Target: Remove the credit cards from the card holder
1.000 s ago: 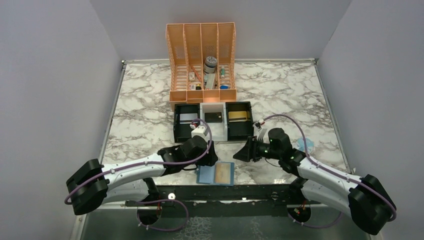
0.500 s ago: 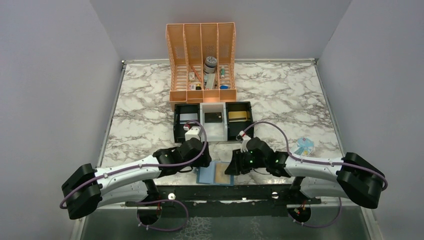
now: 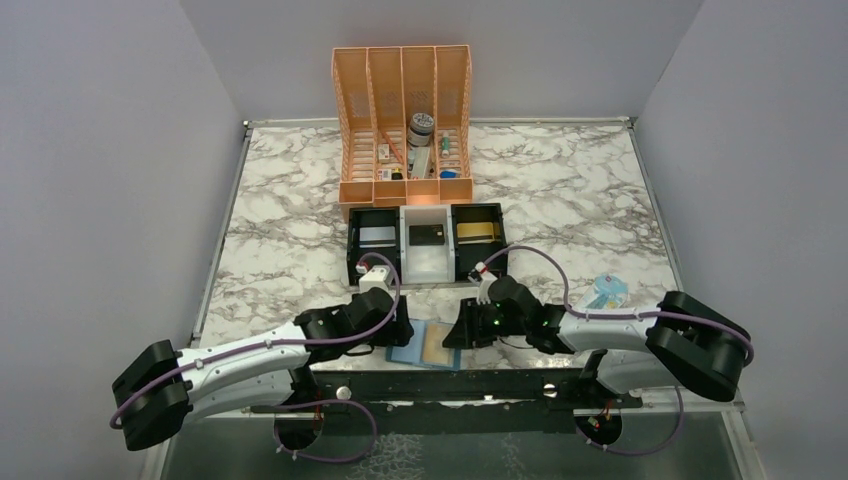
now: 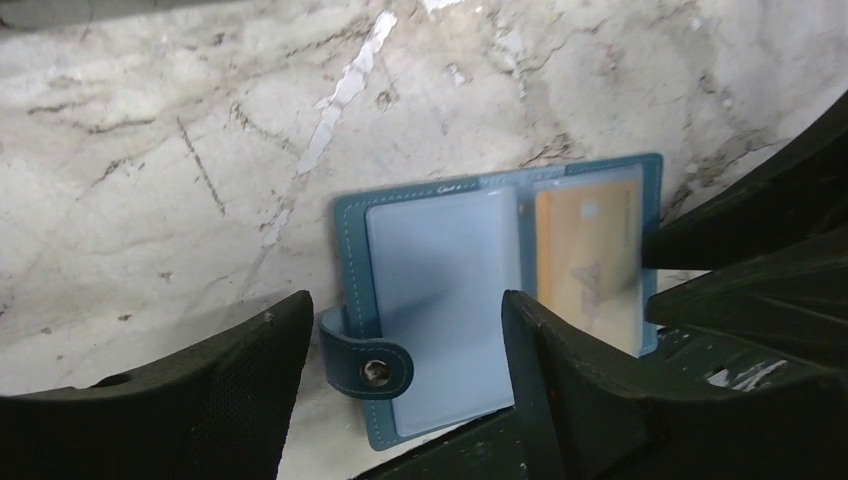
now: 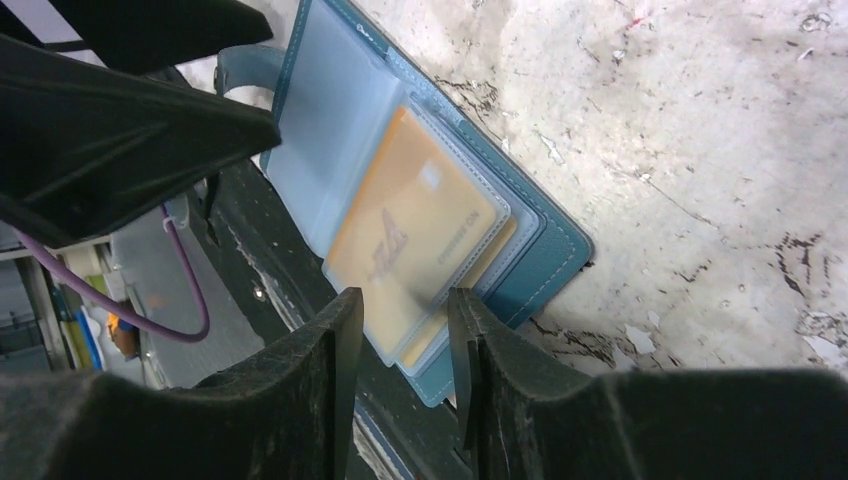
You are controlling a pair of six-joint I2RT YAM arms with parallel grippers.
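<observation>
At near table [image 3: 560,190] edge, card holder [image 4: 440,300] open, credit card [image 5: 415,240] inside; L gripper [image 4: 405,310] wide, R gripper [image 5: 402,297] narrow over card.

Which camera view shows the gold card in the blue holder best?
Right wrist: the gold card lies large in the pocket of the card holder, print visible. Left wrist shows it blurred, partly hidden. Top external shows only a tan patch.

Marbled surface [image 3: 560,190], white with grey veining. Orange slotted file rack [image 3: 350,90] stood at the far side, with a grey-lidded jar [image 3: 421,124] among small items inside. Just before it sat a black-and-white three-compartment tray [image 3: 427,264]: silver-white card [image 3: 377,236] left, dark card [image 3: 427,234] middle. Pale blue packet [image 3: 607,292] lay near the right edge.
</observation>
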